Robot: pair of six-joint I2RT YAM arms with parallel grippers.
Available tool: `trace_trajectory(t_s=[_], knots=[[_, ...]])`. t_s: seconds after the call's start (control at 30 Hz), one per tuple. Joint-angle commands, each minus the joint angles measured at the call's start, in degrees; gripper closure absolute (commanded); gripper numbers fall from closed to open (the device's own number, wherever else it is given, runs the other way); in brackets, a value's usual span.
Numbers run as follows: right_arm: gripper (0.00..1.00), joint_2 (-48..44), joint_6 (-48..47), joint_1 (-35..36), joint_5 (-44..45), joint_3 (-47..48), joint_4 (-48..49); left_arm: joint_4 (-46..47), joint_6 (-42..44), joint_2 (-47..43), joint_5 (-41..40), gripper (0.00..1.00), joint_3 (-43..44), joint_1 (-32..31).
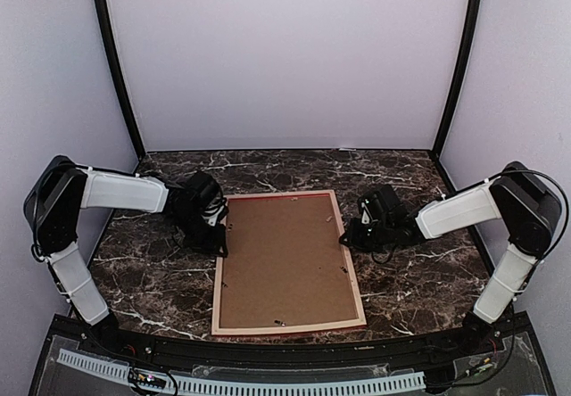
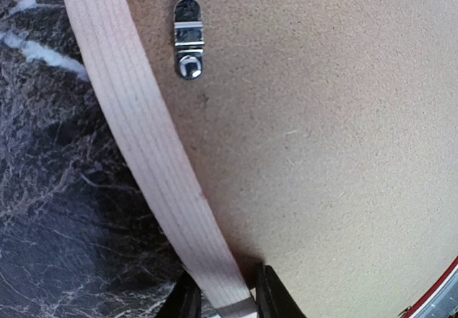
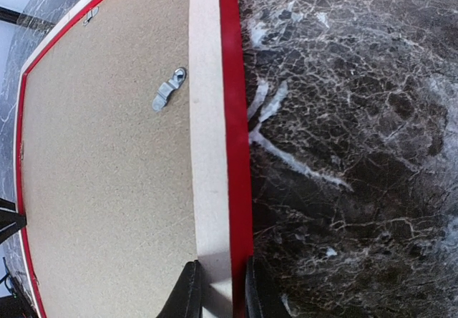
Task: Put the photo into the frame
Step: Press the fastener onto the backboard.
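The frame (image 1: 217, 300) lies face down on the marble table, pale back rails up, with the brown backing board (image 1: 285, 262) set in it. My left gripper (image 1: 219, 233) is at the frame's left rail. In the left wrist view its jaws (image 2: 227, 300) close around the pale rail (image 2: 154, 153). My right gripper (image 1: 349, 235) is at the right rail. In the right wrist view its jaws (image 3: 220, 289) close around the pale and red rail (image 3: 212, 117). The photo is not in view.
Metal turn clips hold the backing board; one shows in the left wrist view (image 2: 188, 39) and several in the right wrist view (image 3: 168, 92). Dark marble tabletop (image 1: 419, 280) surrounds the frame. White walls enclose the back and sides.
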Motion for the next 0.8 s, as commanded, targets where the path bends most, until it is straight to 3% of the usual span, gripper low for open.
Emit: trace_trajectory(t_s=[0.0,0.13,0.2,0.3,0.43,0.77], knots=[[0.93,1.42,5.09,2.3,-0.89,-1.89,-2.68,2.31,1.61,1.86,0.51,0.76,-0.38,0.32],[0.92,1.66,5.11,2.61,-0.72,-1.76,-2.56,2.56,2.09,2.35,-0.46,0.76,0.21,0.32],[0.92,1.93,4.84,2.58,-0.58,-1.38,-2.57,2.41,2.04,2.31,-1.35,0.69,0.8,0.32],[0.92,2.99,4.48,2.61,-0.88,-0.66,-2.58,1.84,2.05,2.26,-3.41,0.5,2.51,0.4],[0.93,3.77,4.32,2.61,-1.29,-0.24,-2.31,1.69,2.34,2.62,-5.24,0.37,5.37,1.31],[0.93,3.69,4.01,2.6,-0.86,0.04,-2.75,1.14,4.38,6.21,-8.05,0.34,13.88,6.76]])
